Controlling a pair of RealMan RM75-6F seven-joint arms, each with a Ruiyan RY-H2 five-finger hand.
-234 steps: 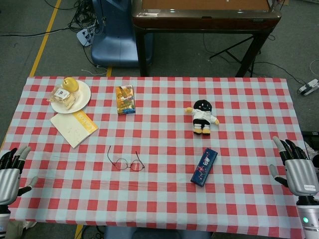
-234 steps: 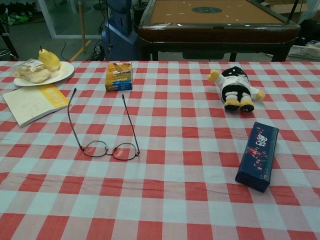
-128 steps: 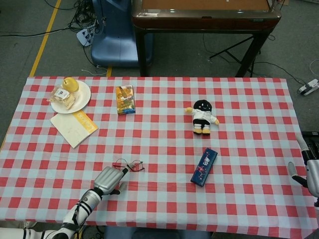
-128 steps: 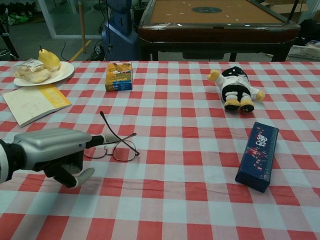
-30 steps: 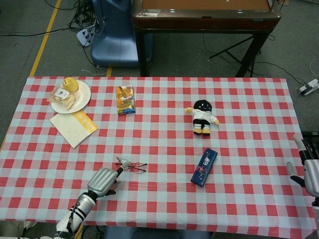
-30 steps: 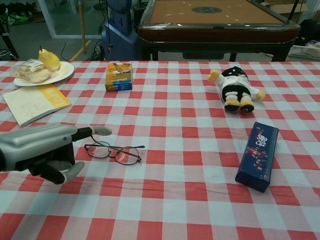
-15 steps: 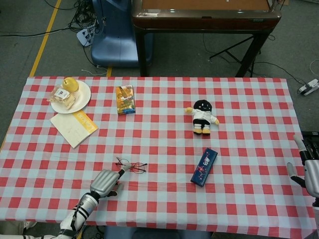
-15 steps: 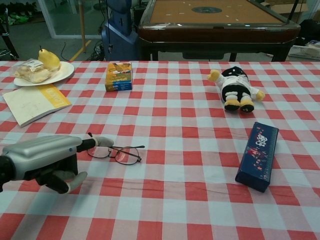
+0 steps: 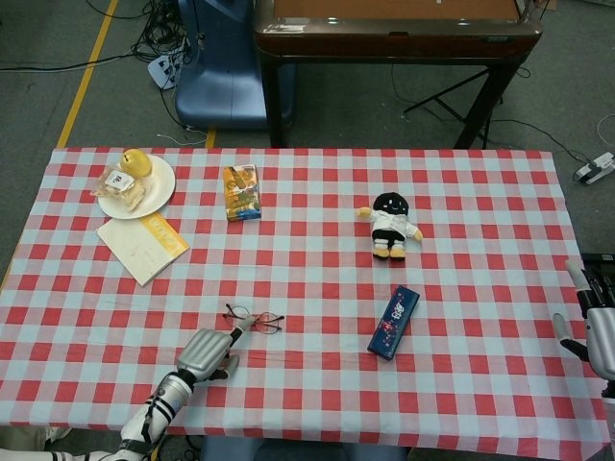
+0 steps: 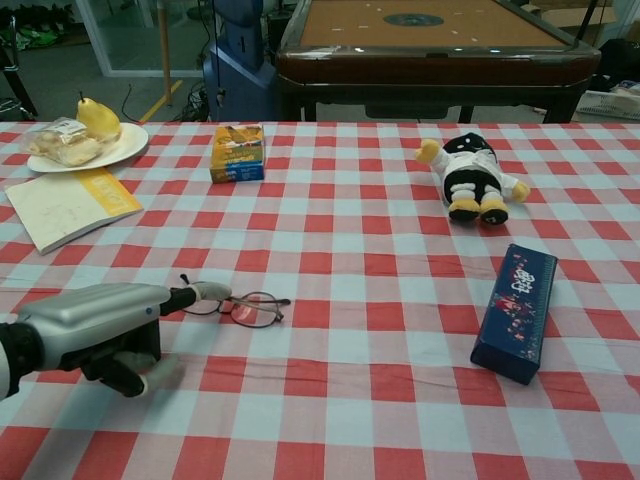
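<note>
A pair of thin wire-framed glasses (image 9: 255, 320) (image 10: 240, 305) lies on the red-and-white checked cloth with its arms folded in. My left hand (image 9: 205, 353) (image 10: 95, 325) rests on the cloth just left of them, near the table's front edge. One finger stretches out and its fingertip (image 10: 210, 291) touches the middle of the frame; the other fingers are curled under, holding nothing. My right hand (image 9: 598, 331) hangs off the table's right edge in the head view only, fingers apart and empty.
A dark blue patterned box (image 9: 394, 322) (image 10: 517, 312) lies right of the glasses, a plush doll (image 9: 391, 225) (image 10: 470, 177) beyond it. At back left are a yellow carton (image 9: 241, 191) (image 10: 238, 152), a booklet (image 9: 142, 247) (image 10: 65, 208) and a plate (image 9: 163, 187) (image 10: 125, 150) with a pear.
The glasses' arms, spread at first, have been folded in by my left hand. In the last second that hand sank lower toward the front edge, fingertip staying at the frame. The right hand kept still.
</note>
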